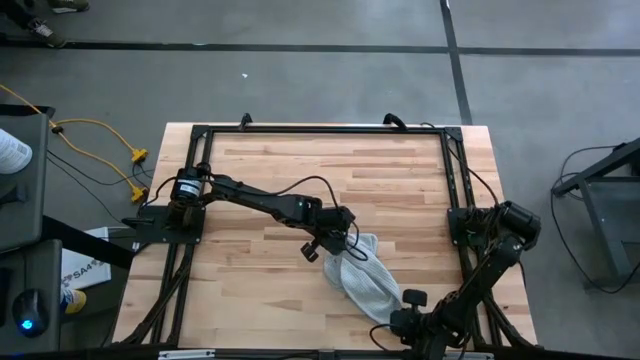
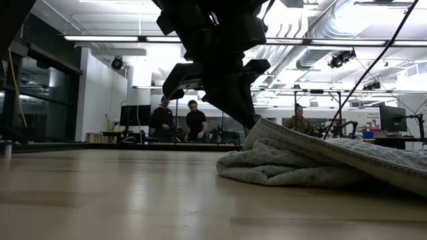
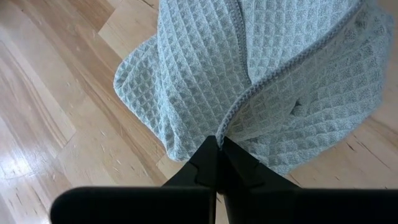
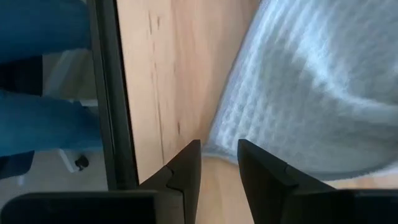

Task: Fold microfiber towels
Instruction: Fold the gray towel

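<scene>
One towel pinched in L gripper jaws, R gripper jaws apart beside it

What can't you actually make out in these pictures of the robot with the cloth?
- Towel: its small tag shows in no view; folds may hide it.
- Towel's right end, low view: cut off by the picture's edge.
- Right gripper, high view: at the bottom edge, too small to read; its wrist view shows the fingers apart.
- Left gripper: shut on the towel's hem; the pinched part is hidden.
</scene>
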Motion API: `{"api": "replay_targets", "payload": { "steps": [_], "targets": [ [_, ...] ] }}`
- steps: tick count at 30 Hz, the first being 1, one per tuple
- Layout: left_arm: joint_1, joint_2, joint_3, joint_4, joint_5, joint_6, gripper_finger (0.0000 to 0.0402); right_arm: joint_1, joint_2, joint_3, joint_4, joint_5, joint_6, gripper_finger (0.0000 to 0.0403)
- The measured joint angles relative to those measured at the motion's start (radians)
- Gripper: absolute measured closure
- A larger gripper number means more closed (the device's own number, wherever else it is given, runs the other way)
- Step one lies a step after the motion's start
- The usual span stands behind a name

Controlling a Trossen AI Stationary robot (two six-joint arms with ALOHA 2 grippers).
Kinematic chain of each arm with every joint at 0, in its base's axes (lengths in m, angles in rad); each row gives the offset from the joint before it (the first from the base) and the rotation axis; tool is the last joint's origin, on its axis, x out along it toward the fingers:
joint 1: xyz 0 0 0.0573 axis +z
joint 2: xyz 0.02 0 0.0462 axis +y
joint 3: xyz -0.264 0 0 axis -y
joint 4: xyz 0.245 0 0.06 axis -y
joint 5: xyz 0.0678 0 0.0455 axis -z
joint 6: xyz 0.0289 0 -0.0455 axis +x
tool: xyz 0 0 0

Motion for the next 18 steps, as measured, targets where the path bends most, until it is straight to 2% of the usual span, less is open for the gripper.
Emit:
{"api": "replay_targets", "payload": {
  "steps": [4,18],
  "targets": [
    [0.000,0.000,0.000,0.000,0.000,0.000,0.0400,0.000,0.023,0.000,0.005,-0.029,0.009,0.0303],
    [0.000,0.000,0.000,0.000,0.000,-0.003,0.0400,-0.014,0.053,0.005,0.034,-0.011,0.026,0.0303]
  ]
}}
